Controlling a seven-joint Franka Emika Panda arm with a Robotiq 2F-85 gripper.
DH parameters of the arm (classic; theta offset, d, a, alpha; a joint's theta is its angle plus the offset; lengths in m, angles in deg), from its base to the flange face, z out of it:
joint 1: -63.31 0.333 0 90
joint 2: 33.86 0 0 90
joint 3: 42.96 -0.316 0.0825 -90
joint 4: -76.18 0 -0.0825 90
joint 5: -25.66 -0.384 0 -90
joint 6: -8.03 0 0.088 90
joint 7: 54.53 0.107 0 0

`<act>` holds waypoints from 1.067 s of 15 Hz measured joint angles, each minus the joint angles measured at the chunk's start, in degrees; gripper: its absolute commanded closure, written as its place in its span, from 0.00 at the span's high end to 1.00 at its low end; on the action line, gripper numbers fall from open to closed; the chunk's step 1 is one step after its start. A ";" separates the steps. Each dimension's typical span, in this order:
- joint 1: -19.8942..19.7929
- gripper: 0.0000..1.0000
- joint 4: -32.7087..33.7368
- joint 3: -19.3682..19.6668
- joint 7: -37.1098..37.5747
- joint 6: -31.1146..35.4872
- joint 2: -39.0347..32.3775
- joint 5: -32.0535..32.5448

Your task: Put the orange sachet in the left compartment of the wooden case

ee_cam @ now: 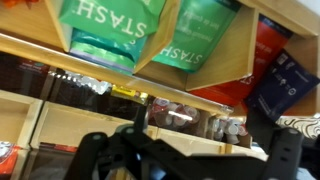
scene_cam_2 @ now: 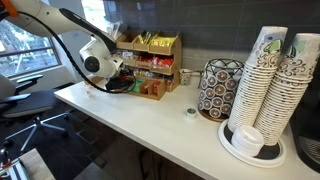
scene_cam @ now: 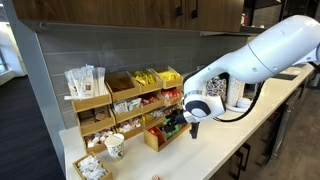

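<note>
The wooden case point(scene_cam: 95, 104) is a tiered rack of compartments full of tea sachets, and it shows in both exterior views point(scene_cam_2: 165, 48). My gripper point(scene_cam: 176, 122) is low at the front of the rack, by its bottom box point(scene_cam: 155, 140). In the wrist view its dark fingers point(ee_cam: 185, 160) are spread wide with nothing visible between them. The same view shows green Stash sachets point(ee_cam: 110, 20) above, a red-orange sachet point(ee_cam: 262, 55) in a compartment at the upper right, and small creamer cups point(ee_cam: 165, 112) straight ahead. No sachet is in the jaws.
A paper cup point(scene_cam: 115, 146) and a tray of white packets point(scene_cam: 92, 167) stand in front of the rack. Stacks of paper cups point(scene_cam_2: 268, 90) and a patterned holder point(scene_cam_2: 218, 88) stand along the white counter point(scene_cam_2: 150, 120). A small coffee pod point(scene_cam_2: 190, 112) lies on it.
</note>
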 measured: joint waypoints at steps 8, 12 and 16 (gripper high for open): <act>-0.32 1.00 -3.14 -0.79 7.74 3.51 4.23 3.67; -0.74 1.00 -9.62 -2.73 21.65 3.40 9.20 13.60; -2.34 1.00 -16.43 -4.94 36.41 2.66 15.76 25.03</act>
